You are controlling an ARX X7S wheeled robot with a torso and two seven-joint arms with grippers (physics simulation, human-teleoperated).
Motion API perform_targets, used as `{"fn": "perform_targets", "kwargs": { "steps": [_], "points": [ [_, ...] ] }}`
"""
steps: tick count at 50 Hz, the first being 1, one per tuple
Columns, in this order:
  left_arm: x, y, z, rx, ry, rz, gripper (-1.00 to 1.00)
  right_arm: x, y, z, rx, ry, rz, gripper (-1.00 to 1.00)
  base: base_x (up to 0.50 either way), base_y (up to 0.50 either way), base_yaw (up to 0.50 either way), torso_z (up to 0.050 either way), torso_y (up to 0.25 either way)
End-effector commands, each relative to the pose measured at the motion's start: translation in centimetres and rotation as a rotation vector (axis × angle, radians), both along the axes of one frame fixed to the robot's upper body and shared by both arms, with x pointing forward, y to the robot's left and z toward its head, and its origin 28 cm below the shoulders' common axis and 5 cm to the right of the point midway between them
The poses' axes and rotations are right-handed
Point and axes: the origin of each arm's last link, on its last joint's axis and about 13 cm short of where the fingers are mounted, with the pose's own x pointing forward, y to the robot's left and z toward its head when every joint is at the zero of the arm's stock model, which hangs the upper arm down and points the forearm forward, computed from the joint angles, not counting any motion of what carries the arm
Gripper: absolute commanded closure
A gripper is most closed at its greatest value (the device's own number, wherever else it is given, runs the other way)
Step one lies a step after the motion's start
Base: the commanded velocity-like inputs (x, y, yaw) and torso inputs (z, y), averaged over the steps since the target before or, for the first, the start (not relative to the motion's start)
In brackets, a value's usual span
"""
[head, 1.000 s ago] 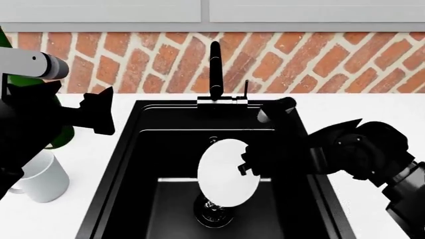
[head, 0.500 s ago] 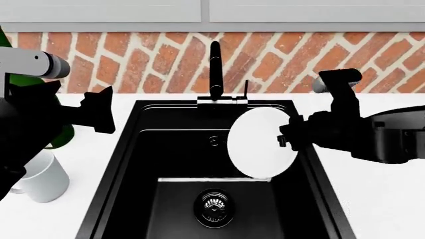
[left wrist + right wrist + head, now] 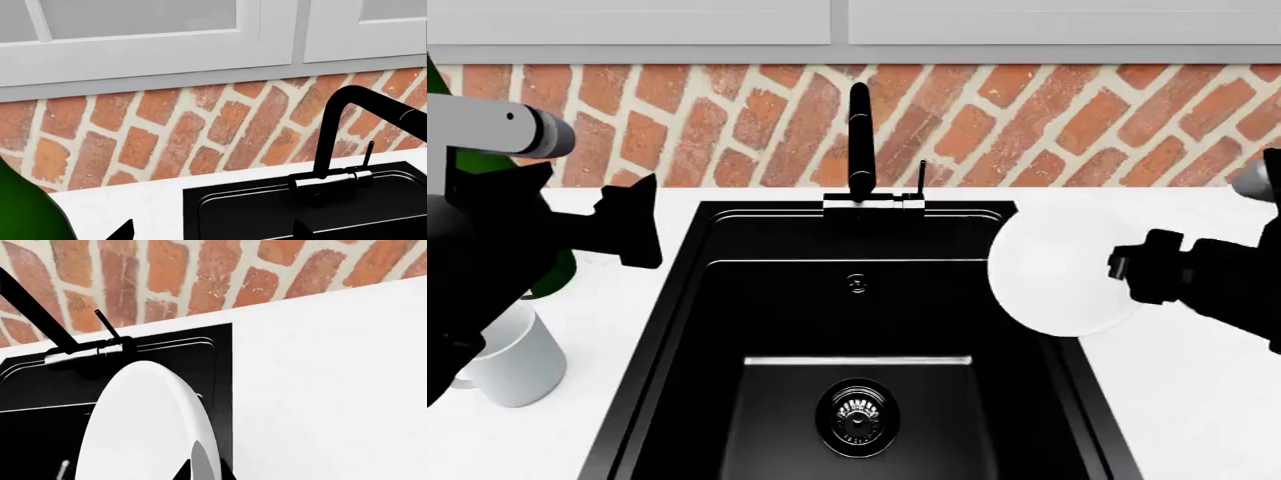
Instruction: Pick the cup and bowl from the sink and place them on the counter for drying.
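Nearest me, the cup point(image 3: 514, 355) stood on the counter point(image 3: 1174, 400) by the sink's point(image 3: 681, 340) left edge. Over the sink's right edge, my right gripper point(image 3: 1121, 265) was clenched on the rim of the bowl point(image 3: 1054, 275), held on edge, its face toward the basin; bare counter lay just right of it. My left gripper point(image 3: 634, 225) hovered farther back; I couldn't tell its fingers' state.
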Motion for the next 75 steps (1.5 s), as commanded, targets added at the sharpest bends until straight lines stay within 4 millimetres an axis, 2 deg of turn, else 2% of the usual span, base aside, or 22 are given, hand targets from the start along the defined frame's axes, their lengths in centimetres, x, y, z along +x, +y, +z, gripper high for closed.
{"fn": "perform_targets", "kwargs": {
  "steps": [1,20,30,51,56,64,65,75],
  "points": [
    [0.2,0.0,0.1,-0.015,-0.004,-0.016,-1.0,-2.1,-2.1,-0.4,0.024,-0.027,-0.15,1.0,0.0,0.0,0.0,0.0,0.0],
    [0.1,-0.1,-0.3,-0.016,0.001,-0.007,-1.0,-4.9,-4.5,-2.2,0.088,-0.032,-0.328,1.0,0.0,0.0,0.0,0.0,0.0],
    [0.1,0.0,-0.5,-0.02,-0.001,-0.004,-1.0,-5.6,-5.6,-5.1,0.13,0.001,-0.4,1.0,0.0,0.0,0.0,0.0,0.0],
    [0.3,-0.1,-0.7,-0.03,0.005,-0.001,-1.0,-5.6,-6.3,-10.4,0.193,0.094,-0.449,1.0,0.0,0.0,0.0,0.0,0.0],
    [0.4,-0.3,-0.7,-0.031,0.009,0.0,-1.0,-5.6,-6.4,-10.6,0.191,0.097,-0.457,1.0,0.0,0.0,0.0,0.0,0.0],
    [0.8,-0.4,-0.8,-0.03,0.011,-0.005,-1.0,-5.5,-6.2,-9.5,0.165,0.059,-0.46,1.0,0.0,0.0,0.0,0.0,0.0],
    [0.7,-0.3,-0.8,-0.032,0.01,-0.005,-1.0,-5.5,-6.2,-9.2,0.158,0.048,-0.468,-1.0,0.0,0.0,0.0,0.0,0.0],
    [0.3,0.4,-1.1,-0.038,0.013,-0.001,-1.0,-4.8,-5.9,-6.6,0.117,-0.065,-0.466,-1.0,0.0,0.0,0.0,0.0,0.0]
  ]
}}
